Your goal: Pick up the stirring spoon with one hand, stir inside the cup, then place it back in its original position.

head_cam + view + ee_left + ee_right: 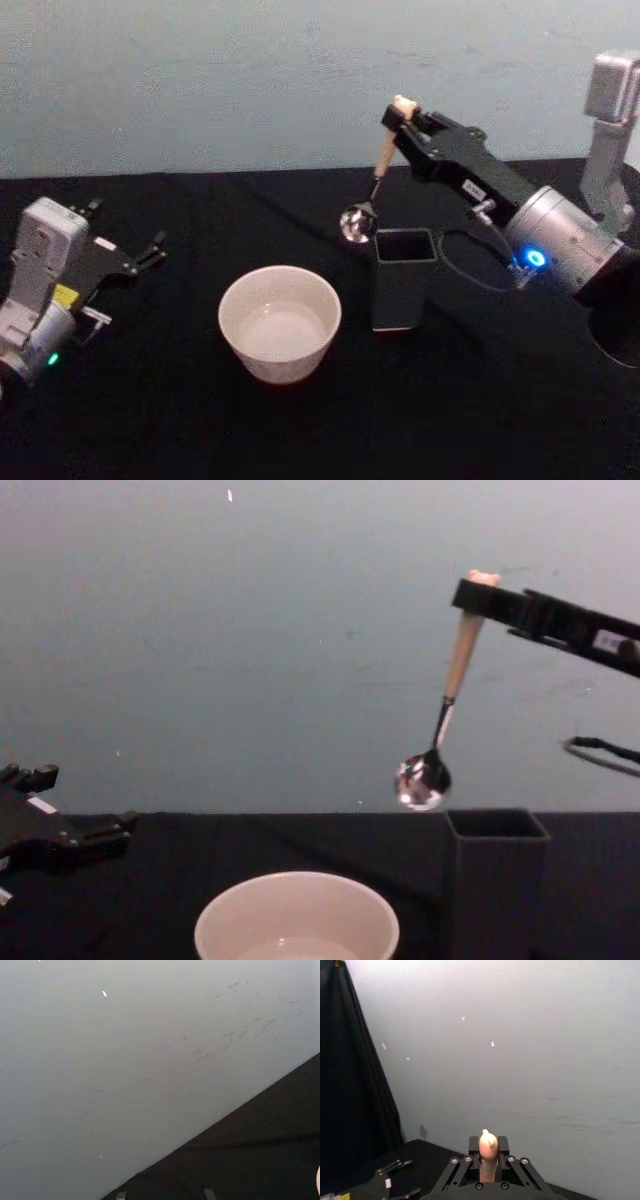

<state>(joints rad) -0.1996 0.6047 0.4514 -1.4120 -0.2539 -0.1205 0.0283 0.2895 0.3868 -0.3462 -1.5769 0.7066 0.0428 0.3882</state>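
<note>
Nearly upright, the stirring spoon (455,675) hangs bowl-down, right gripper (400,117) jaws clamping its handle; left gripper (125,224) gapes.

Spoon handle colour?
The stirring spoon has a pale beige-pink handle; the chest view shows it best.

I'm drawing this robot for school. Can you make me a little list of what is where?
right tool: shut on the spoon's handle, raised in the air
stirring spoon: hanging bowl-down near the holder's top, outside the cup
cup: on the black table, left of the holder
holder: upright beside the cup
left tool: open, parked at the left
</note>
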